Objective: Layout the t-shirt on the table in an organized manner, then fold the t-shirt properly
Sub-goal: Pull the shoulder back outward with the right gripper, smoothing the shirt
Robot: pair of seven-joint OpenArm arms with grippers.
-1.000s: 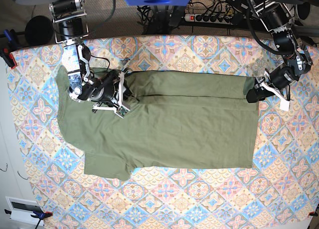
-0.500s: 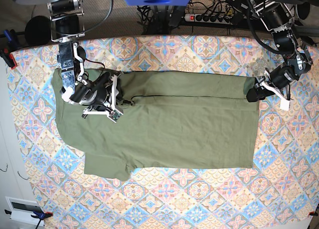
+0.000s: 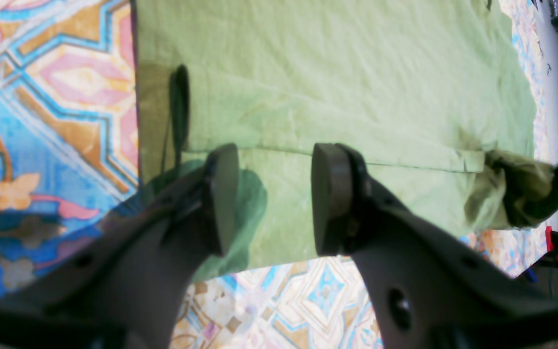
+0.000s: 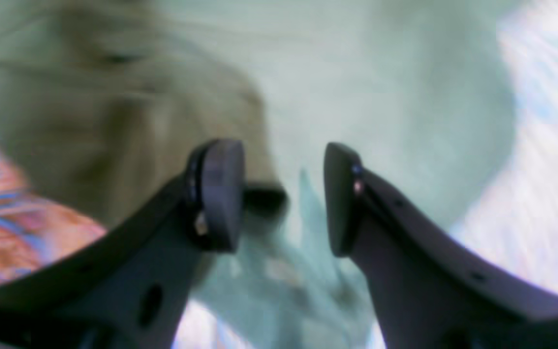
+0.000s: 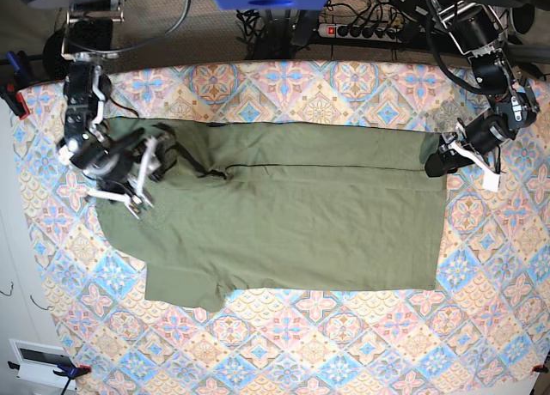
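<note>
At bench (image 5: 344, 343) far edge: right gripper (image 5: 153, 159) drew back sleeve-ward, jaws now spread, t-shirt (image 5: 292, 219) released | left gripper (image 5: 440, 161) spread, unmoved | first fold laid.

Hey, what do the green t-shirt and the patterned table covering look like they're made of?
The t-shirt looks like soft matte knit fabric, probably cotton: it lies limp, shows fine creases and has no sheen. The table covering seems a thin printed cloth, matte, with a flat repeating tile pattern; whether it is woven cotton or synthetic cannot be told.
</note>
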